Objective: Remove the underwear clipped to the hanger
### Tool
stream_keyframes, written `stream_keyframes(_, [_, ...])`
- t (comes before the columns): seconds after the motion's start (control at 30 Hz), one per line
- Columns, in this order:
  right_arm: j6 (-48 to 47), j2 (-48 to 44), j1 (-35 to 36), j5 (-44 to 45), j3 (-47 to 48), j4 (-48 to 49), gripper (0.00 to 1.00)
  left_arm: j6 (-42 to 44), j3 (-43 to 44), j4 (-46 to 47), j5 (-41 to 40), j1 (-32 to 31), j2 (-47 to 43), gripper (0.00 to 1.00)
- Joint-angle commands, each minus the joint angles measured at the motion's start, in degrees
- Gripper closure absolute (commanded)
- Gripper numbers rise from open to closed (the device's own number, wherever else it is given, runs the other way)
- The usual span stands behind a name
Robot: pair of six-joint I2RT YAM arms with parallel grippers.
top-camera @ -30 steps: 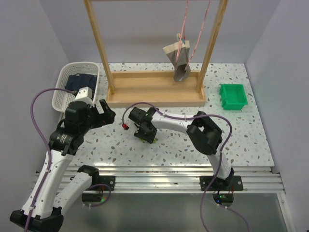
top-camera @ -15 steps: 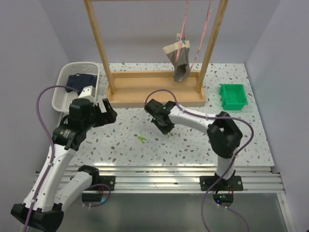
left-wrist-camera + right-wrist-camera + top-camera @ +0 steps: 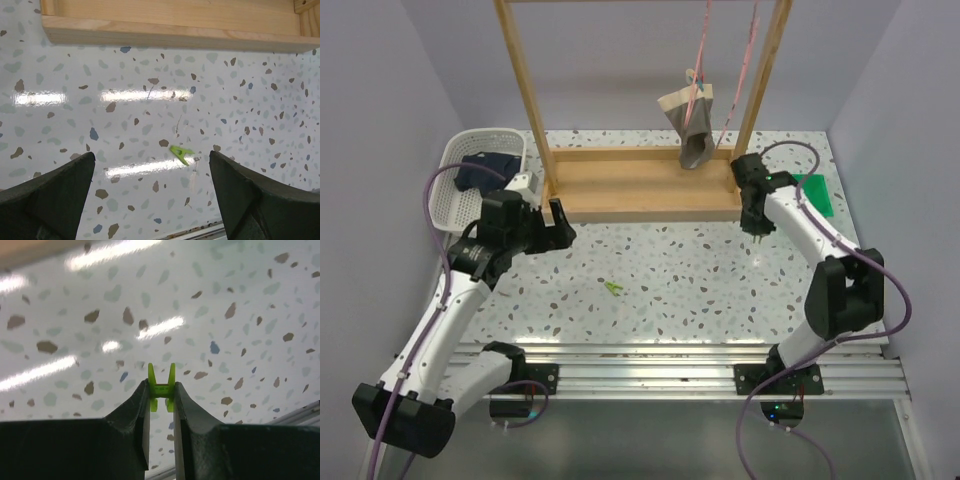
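**One pair down, one pair on the hanger, right arm holding a clip**

The grey underwear point(image 3: 694, 132) hangs from the pink hanger point(image 3: 704, 45) inside the wooden rack point(image 3: 640, 192), beige waistband at the top and the rest drooping toward the rack's base board. The navy underwear point(image 3: 485, 170) is already off and lies bunched up in the white basket point(image 3: 480, 133) at the far left of the table point(image 3: 720, 300).

The right gripper point(image 3: 161, 392) sits over the table just in front of the rack's right post. Its wrist view shows the fingers point(image 3: 131, 415) pinched tight on a small green clip point(image 3: 161, 377), which stands upright between them with its two prongs sticking out past the tips. Just beside that arm, on the right, is a green bin point(image 3: 818, 198), partly hidden behind it.

The left gripper point(image 3: 550, 224) hangs near the left end of the rack's base with its jaws spread wide and nothing between them. Its camera looks down at bare speckled tabletop, where a second green clip point(image 3: 181, 153) lies loose, well apart from both arms.
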Motion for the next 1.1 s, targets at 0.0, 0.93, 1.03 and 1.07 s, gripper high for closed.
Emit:
stream_keyframes(0.0, [1.34,5.14,-9.15,3.92,13.13,1.46,1.00,1.35,2.10,5.62,3.60,0.09,2.18,0.00])
stream_keyframes(0.93, [1.87,26.10,-27.03,1.65,30.26,20.44,0.07,-3.84,6.41,14.33,7.39,0.09,15.11,0.00])
stream_keyframes(1.03, [1.07,21.45,-27.03,-1.51,26.75,21.23,0.02,-2.62,6.59,13.28,6.34,0.09,14.33,0.00])
stream_keyframes(1.07, [0.64,17.87,-27.03,-2.30,25.07,22.11,0.02,-2.43,6.59,12.75,5.72,0.17,14.06,0.00])
